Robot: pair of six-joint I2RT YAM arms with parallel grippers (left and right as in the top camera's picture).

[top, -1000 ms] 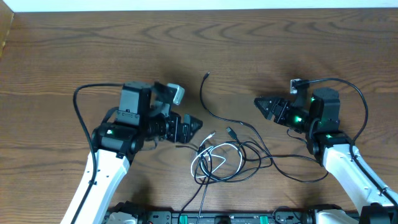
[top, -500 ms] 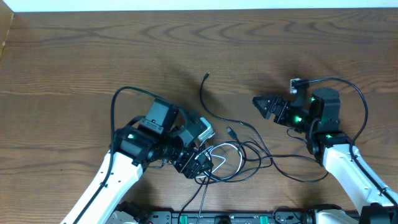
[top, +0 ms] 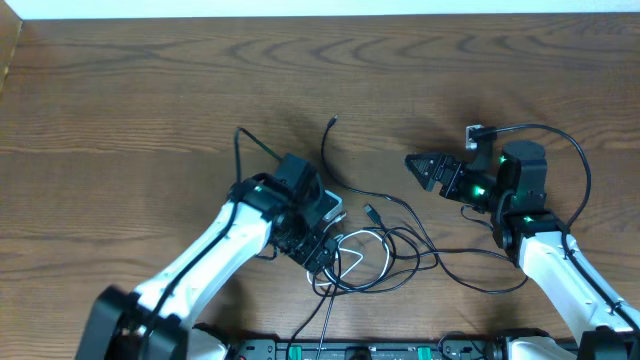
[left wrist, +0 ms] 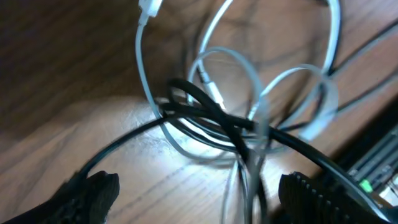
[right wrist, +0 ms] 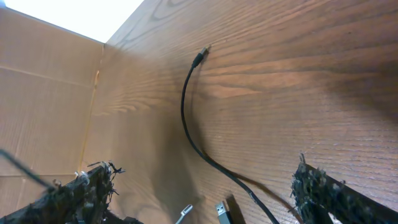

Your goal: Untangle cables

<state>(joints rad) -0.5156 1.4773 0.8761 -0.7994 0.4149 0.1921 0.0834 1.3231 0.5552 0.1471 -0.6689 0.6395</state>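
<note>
A tangle of thin cables lies at the table's front middle: a white cable (top: 352, 262) looped in coils, knotted with black cables (top: 420, 250). One black cable (top: 326, 155) runs up to a plug at the back. My left gripper (top: 318, 258) is open, low over the left side of the tangle. In the left wrist view its fingers (left wrist: 199, 199) straddle the crossed white loops (left wrist: 249, 81) and black strands (left wrist: 211, 115). My right gripper (top: 416, 168) is open and empty, right of the tangle. The right wrist view shows the black cable (right wrist: 186, 124) and a USB plug (right wrist: 222, 211).
The wooden table (top: 150, 90) has a pale edge along the back. A dark rail with green lights (top: 360, 350) runs along the front edge. Thick black arm cables loop beside each arm (top: 570, 150).
My left arm has swung right and down from the table's left middle onto the left side of the cable tangle. The right arm has stayed still.
</note>
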